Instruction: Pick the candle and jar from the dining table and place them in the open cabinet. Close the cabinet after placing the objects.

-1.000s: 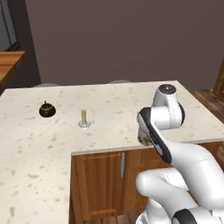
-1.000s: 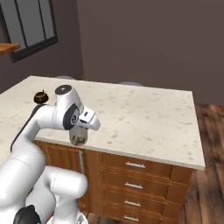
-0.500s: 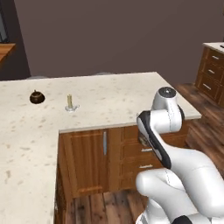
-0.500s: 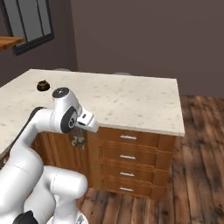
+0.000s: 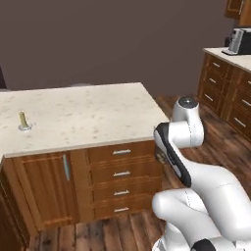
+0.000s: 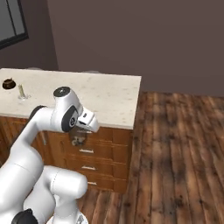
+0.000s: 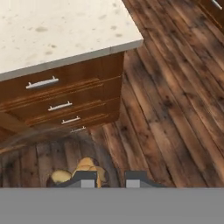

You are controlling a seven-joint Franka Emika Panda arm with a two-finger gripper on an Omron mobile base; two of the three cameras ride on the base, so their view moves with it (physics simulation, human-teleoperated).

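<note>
The candle [image 5: 22, 119] stands upright on its small grey disc on the speckled worktop [image 5: 83, 115], near the front edge at the far left in the left base view; in the right base view it stands [image 6: 21, 91] just beside a dark pot, the two near each other but apart, the pot further back toward the wall; both rest on the worktop, untouched. Below the stone top the wood base carries a stack of drawers [image 5: 121, 174] with short silver handles, and to their left a door with a vertical bar handle [image 5: 65, 167]. The claw [image 6: 78, 141] hangs off the front of the worktop, well apart from candle and pot, level with the upper drawers and pointing down toward the plank floor [image 6: 175, 148]; in the hand view its two dark tips [image 7: 109, 178] stand close together with a narrow gap, not fully drawn in, and grip the clear jar; a yellowish rounded object [image 7: 83, 171] shows inside it, too unclear to name. At the far right of the left base view a second counter [image 5: 230, 55] with drawers bears a dark appliance [image 5: 238, 41].
</note>
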